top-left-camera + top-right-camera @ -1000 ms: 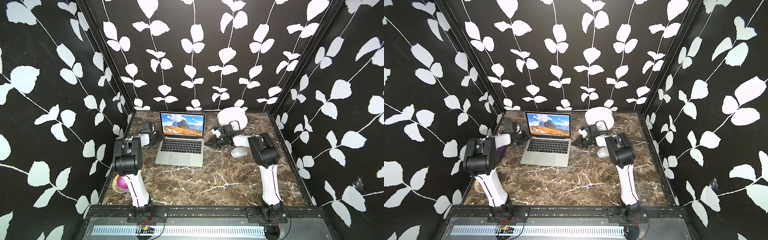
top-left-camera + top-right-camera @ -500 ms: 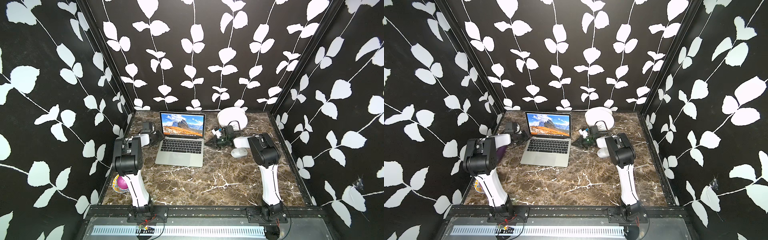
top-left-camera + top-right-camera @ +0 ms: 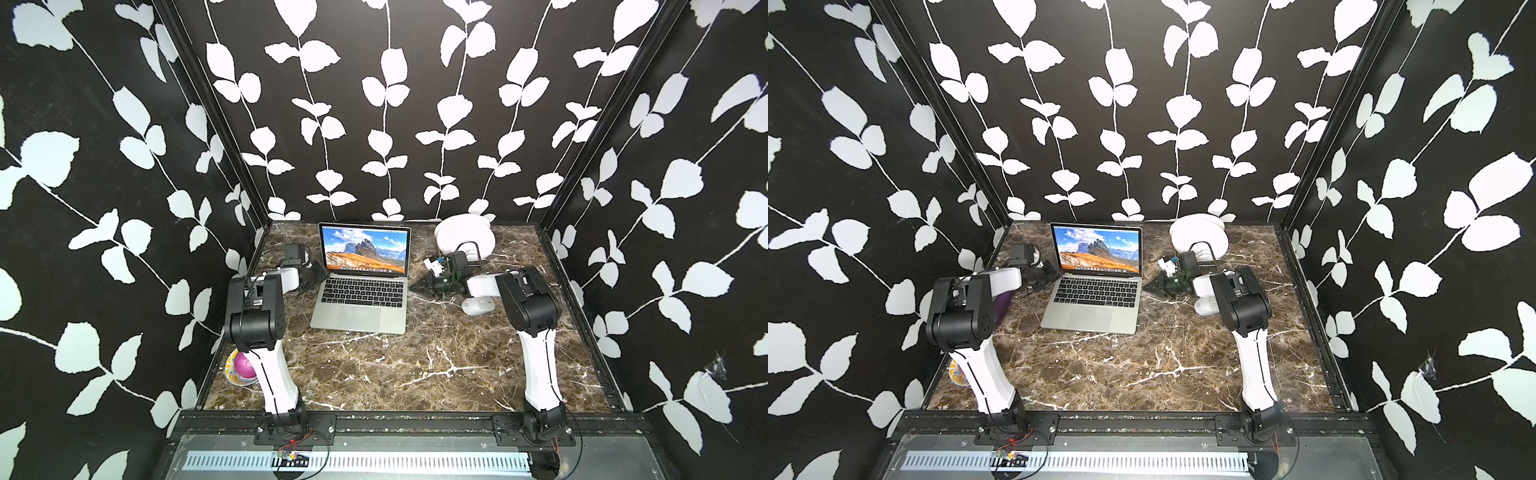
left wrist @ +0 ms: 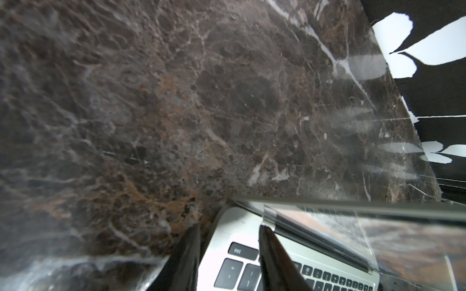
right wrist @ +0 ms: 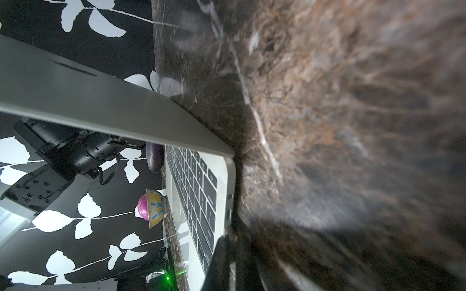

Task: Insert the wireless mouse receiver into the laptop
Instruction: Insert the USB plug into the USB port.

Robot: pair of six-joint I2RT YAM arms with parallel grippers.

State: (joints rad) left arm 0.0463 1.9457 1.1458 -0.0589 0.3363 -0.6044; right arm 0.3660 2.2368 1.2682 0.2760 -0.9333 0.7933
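Observation:
The laptop (image 3: 360,296) stands open at the back middle of the marble table, in both top views (image 3: 1096,299). My left gripper (image 3: 318,272) is open at its back left corner. In the left wrist view (image 4: 229,231) one finger (image 4: 190,248) lies outside the laptop's side and the other sits on the deck by the esc key. My right gripper (image 3: 413,286) is shut, its tips (image 5: 232,235) at the laptop's right side by the ports (image 5: 228,214). A small pale piece, the wireless mouse receiver (image 5: 228,230), pokes out there. The wireless mouse (image 3: 478,306) lies beside the right arm.
White plates (image 3: 465,237) stand at the back right behind the right wrist. A patterned bowl (image 3: 237,376) with a pink ball is at the front left by the left arm's base. A dark purple object (image 5: 154,156) lies left of the laptop. Patterned walls close three sides.

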